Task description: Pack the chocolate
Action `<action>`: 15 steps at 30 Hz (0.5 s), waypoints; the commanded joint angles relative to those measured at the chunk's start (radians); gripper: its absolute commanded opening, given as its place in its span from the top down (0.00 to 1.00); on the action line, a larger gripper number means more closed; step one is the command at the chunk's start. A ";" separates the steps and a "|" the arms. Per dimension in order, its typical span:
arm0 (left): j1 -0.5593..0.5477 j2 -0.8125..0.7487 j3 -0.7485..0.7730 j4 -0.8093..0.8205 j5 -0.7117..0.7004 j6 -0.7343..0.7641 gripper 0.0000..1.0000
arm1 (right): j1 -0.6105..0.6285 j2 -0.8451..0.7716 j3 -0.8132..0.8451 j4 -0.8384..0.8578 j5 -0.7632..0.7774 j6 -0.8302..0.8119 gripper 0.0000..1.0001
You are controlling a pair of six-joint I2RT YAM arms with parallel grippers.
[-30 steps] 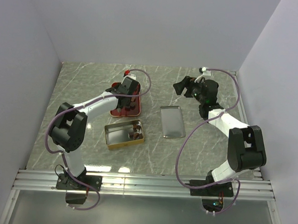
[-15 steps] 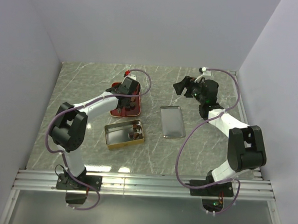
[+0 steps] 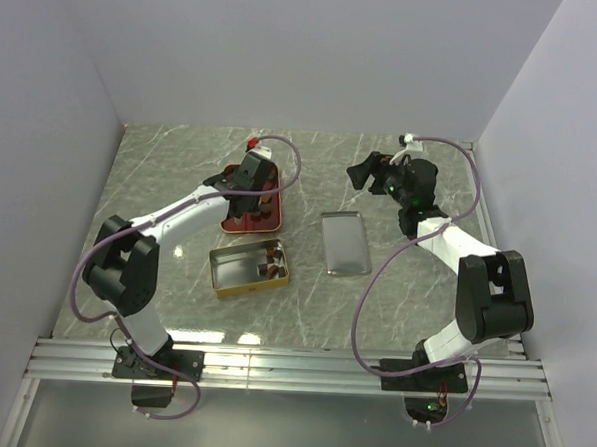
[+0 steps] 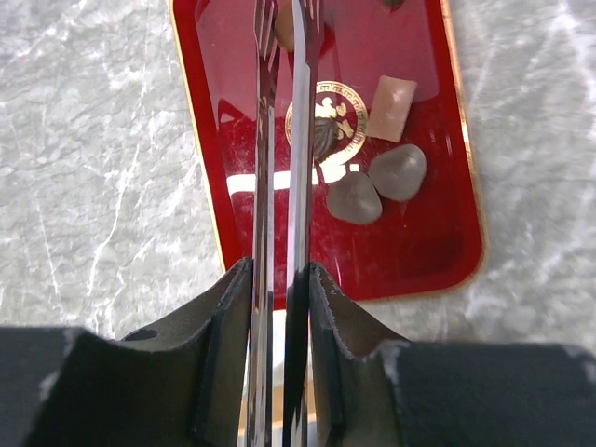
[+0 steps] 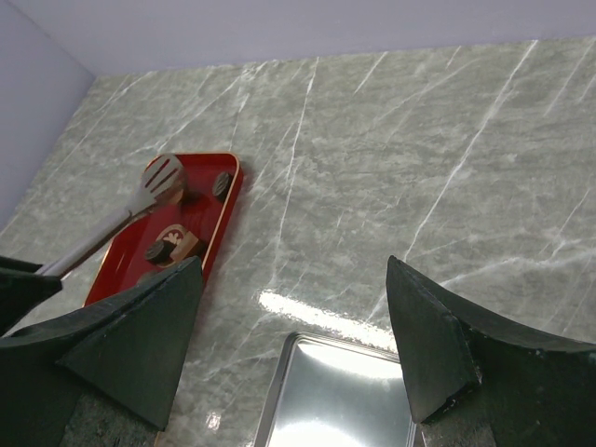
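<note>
Several dark chocolate pieces (image 4: 399,171) lie in the red tray (image 4: 410,251), and more chocolate (image 3: 272,257) sits in the right end of the open gold tin (image 3: 238,270). My left gripper (image 4: 279,270) hovers over the tray (image 3: 247,221), shut on metal tongs (image 4: 300,140) whose arms are squeezed nearly together. The tongs' slotted head (image 5: 160,179) is over the far part of the tray. A brownish piece (image 4: 284,28) shows at the tongs' tips; whether it is clamped I cannot tell. My right gripper (image 5: 293,270) hangs open and empty, high at the back right (image 3: 366,174).
The tin's silver lid (image 3: 344,243) lies flat between the arms, just below my right gripper (image 5: 345,400). The tin stands just in front of the red tray. White walls close off the marble table at the back and both sides.
My left gripper's jaws have squeezed the tongs' arms closer together. The left arm's elbow has swung left and nearer. The right arm has not moved.
</note>
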 commanded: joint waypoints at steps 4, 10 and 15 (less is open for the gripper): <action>-0.033 -0.120 -0.031 -0.035 -0.014 -0.039 0.71 | -0.003 -0.034 0.021 0.028 -0.014 -0.004 0.14; -0.062 -0.212 -0.079 -0.096 -0.007 -0.079 0.71 | -0.003 -0.043 0.015 0.031 -0.014 -0.004 0.14; -0.116 -0.360 -0.140 -0.133 0.046 -0.123 0.70 | -0.003 -0.044 0.013 0.031 -0.017 -0.002 0.14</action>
